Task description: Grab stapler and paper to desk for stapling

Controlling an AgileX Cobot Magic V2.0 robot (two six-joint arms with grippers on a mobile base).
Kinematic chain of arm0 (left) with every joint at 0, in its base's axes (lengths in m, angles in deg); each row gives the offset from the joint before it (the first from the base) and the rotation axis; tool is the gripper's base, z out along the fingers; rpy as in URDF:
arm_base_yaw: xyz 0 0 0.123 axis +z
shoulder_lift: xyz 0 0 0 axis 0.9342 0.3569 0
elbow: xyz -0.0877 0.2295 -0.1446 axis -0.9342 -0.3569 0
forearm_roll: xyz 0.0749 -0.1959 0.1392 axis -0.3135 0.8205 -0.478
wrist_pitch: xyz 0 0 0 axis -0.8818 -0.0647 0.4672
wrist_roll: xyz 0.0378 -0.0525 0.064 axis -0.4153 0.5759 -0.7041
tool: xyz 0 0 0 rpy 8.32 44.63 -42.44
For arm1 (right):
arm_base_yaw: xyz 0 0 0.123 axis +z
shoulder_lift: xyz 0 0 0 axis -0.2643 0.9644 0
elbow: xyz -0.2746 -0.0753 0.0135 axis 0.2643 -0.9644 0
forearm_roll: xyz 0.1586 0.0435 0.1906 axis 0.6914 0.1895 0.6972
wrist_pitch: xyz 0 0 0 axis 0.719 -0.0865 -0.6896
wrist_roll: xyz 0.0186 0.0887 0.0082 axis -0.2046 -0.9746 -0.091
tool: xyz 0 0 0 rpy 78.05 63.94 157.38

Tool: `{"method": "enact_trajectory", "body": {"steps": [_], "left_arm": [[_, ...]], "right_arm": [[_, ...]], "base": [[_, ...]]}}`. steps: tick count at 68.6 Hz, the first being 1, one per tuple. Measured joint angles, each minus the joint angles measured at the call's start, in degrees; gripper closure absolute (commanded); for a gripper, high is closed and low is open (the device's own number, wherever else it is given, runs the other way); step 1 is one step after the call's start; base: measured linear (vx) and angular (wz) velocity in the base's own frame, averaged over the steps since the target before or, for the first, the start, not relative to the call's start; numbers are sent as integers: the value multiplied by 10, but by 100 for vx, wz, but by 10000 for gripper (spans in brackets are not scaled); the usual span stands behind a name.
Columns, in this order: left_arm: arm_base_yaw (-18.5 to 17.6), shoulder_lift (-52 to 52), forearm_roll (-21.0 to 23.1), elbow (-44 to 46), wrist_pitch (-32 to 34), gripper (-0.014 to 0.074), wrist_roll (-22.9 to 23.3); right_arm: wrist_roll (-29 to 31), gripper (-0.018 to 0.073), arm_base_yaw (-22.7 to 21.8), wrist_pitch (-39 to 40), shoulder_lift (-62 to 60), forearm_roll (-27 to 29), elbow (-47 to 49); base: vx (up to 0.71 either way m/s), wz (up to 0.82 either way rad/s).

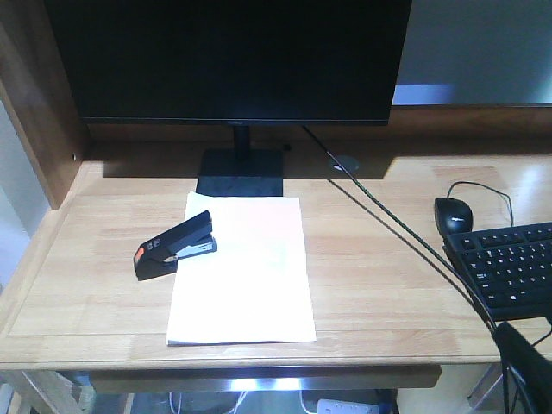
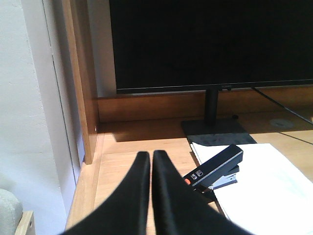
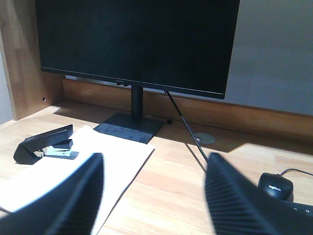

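stapler on paper, desk, monitor

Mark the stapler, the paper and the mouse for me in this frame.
stapler [image 1: 175, 245], front view, middle of its black top arm.
paper [image 1: 250, 285], front view, bare centre of the white sheet.
mouse [image 1: 454, 212], front view, top of its black shell.

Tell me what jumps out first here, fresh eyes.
The big dark monitor fills the back of the desk. In front of its stand lies the white paper, with the black stapler sitting on the sheet's left edge, orange-red end toward the front. At the right, a black mouse sits behind a keyboard.
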Motion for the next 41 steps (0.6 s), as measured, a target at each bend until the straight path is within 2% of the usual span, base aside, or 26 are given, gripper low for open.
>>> {"method": "enact_trajectory", "body": {"steps": [9,41], "left_arm": [[0,0,0,0,0,603,0],[0,0,0,0,0,603,0]], "right_arm": [[0,578,0,0,0,0,0],[2,568,0,-13,-1,0,0]], "base": [[0,0],[0,0]]}}
